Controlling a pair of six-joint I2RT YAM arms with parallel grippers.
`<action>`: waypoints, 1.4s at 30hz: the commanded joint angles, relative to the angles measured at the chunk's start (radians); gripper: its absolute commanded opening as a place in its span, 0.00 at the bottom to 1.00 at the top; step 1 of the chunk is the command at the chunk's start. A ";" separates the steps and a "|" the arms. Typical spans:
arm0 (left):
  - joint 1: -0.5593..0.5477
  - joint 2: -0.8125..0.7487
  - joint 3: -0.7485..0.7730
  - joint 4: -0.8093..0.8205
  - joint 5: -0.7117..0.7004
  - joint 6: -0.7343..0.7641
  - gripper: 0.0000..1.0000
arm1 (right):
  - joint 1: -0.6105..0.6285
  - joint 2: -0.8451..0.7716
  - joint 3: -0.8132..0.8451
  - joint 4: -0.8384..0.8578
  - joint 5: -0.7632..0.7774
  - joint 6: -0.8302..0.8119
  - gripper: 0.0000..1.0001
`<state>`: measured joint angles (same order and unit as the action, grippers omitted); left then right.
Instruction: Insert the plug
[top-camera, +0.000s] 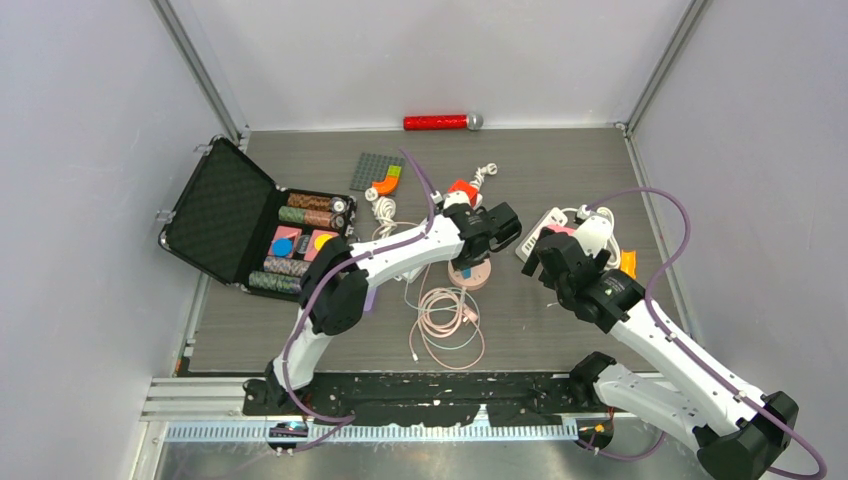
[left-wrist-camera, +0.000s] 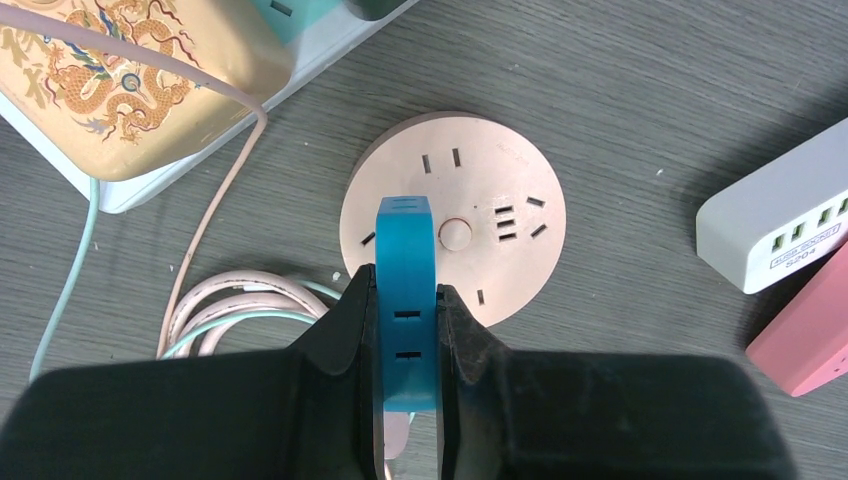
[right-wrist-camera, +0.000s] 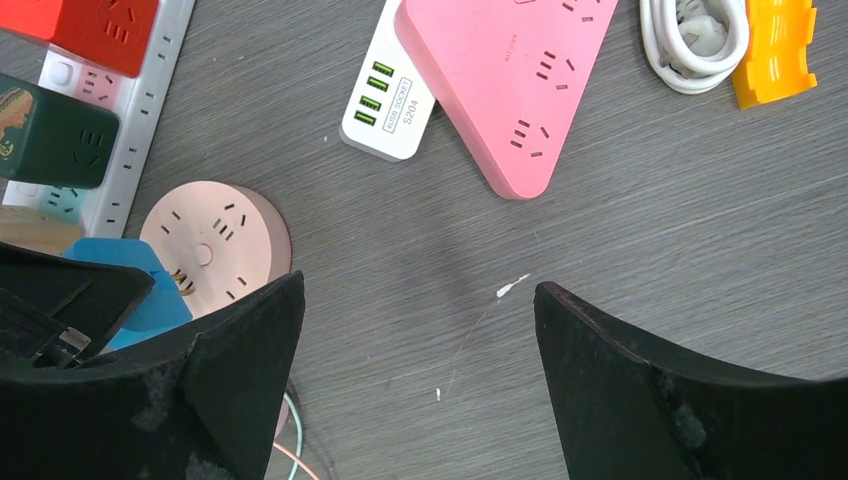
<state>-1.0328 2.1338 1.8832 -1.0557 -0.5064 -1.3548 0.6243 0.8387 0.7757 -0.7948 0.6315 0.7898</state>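
Note:
My left gripper (left-wrist-camera: 407, 310) is shut on a blue plug block (left-wrist-camera: 406, 280) and holds it over the near left part of a round pink socket disc (left-wrist-camera: 480, 200). The disc (top-camera: 470, 272) lies mid-table, and in the right wrist view (right-wrist-camera: 215, 245) with the blue plug (right-wrist-camera: 130, 280) at its left. The plug's prongs show only in the right wrist view, just above the disc's face. My right gripper (right-wrist-camera: 418, 330) is open and empty above bare table to the right of the disc, also in the top view (top-camera: 545, 262).
A white power strip (left-wrist-camera: 120, 180) carrying a gold dragon-print plug (left-wrist-camera: 110, 70) lies left of the disc. A white USB charger (right-wrist-camera: 390, 105) and a pink triangular socket (right-wrist-camera: 510, 70) lie right. Coiled pink cables (top-camera: 445, 320) lie in front. An open black case (top-camera: 250, 225) stands left.

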 joint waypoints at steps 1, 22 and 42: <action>-0.003 0.019 0.030 -0.021 -0.013 -0.020 0.00 | -0.004 0.009 0.007 0.005 0.046 0.026 0.89; -0.011 -0.059 0.017 0.018 -0.050 0.001 0.00 | -0.005 0.012 0.007 0.009 0.042 0.030 0.89; -0.016 0.004 0.034 -0.002 -0.075 0.004 0.00 | -0.005 0.006 -0.002 0.008 0.036 0.032 0.89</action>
<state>-1.0431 2.1345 1.8961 -1.0626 -0.5484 -1.3457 0.6243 0.8513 0.7738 -0.7948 0.6350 0.7944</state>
